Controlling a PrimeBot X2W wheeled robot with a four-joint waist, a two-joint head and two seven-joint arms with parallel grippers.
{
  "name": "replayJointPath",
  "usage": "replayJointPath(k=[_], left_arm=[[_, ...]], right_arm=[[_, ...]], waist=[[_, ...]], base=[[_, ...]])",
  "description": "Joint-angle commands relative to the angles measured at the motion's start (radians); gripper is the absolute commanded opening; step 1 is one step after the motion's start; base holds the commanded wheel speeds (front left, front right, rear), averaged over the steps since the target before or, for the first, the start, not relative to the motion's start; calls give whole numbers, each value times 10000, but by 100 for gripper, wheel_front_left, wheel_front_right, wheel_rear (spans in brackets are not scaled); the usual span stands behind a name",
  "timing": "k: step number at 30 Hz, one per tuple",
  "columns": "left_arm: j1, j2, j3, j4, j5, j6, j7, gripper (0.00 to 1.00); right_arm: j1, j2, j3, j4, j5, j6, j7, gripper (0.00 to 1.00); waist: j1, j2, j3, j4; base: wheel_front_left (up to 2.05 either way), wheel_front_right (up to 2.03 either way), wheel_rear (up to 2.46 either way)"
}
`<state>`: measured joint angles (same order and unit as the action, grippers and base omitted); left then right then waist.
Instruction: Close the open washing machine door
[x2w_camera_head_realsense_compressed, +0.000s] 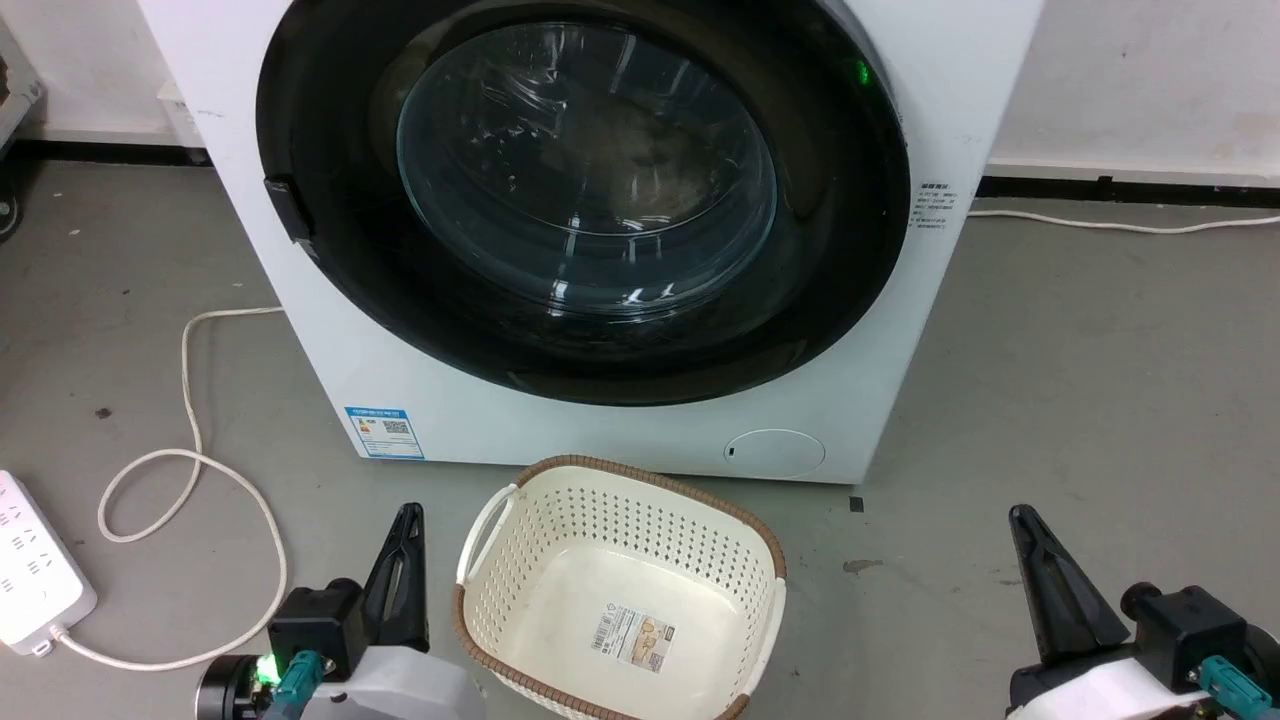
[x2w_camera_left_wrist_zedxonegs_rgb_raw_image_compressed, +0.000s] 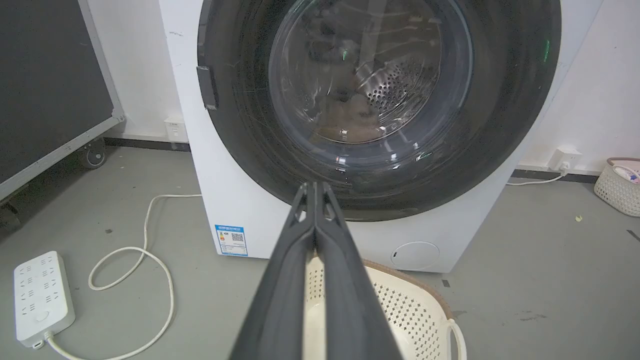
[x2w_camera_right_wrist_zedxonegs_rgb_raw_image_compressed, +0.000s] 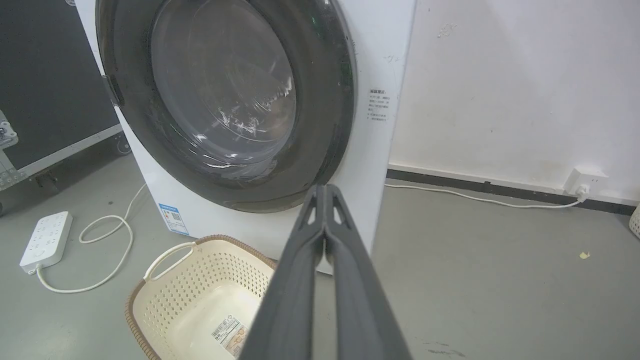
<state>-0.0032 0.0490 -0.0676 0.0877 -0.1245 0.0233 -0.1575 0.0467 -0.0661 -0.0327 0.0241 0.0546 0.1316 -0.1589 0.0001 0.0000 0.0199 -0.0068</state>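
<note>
Currently: Door Seated on Cabinet Front, Both Claws Idle

The washing machine door (x2w_camera_head_realsense_compressed: 585, 200) lies flush against the front of the washing machine (x2w_camera_head_realsense_compressed: 400, 400), and no gap shows at its rim. Latch engagement cannot be confirmed. The door is judged rigid and fairly heavy. Its glass bowl looks smooth, slippery and breakable. Apply any contact to the black frame, at the left edge beside the dark handle tab (x2w_camera_head_realsense_compressed: 290, 210), never on the glass. A flat push should suffice; no grasp seems necessary. The left gripper (x2w_camera_head_realsense_compressed: 408, 525) and the right gripper (x2w_camera_head_realsense_compressed: 1022, 530) each have their fingers pressed together, holding nothing. They sit low and near, either side of the basket (x2w_camera_head_realsense_compressed: 650, 468), well apart from the door.
</note>
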Motion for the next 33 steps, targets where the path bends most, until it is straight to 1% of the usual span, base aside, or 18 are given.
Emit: replayJointPath(k=[1,33], left_arm=[[13,5,55,-66,85,-43,66,0],[22,9,358,-462,651,-136,802,0]], right_arm=[[-173,48,14,-65,-76,-4,75,0],[-317,102,167,-151,-305,-7,813,0]], waist=[[0,0,-4,2],[0,0,-100,34]], base=[[0,0,0],[0,0,0]])
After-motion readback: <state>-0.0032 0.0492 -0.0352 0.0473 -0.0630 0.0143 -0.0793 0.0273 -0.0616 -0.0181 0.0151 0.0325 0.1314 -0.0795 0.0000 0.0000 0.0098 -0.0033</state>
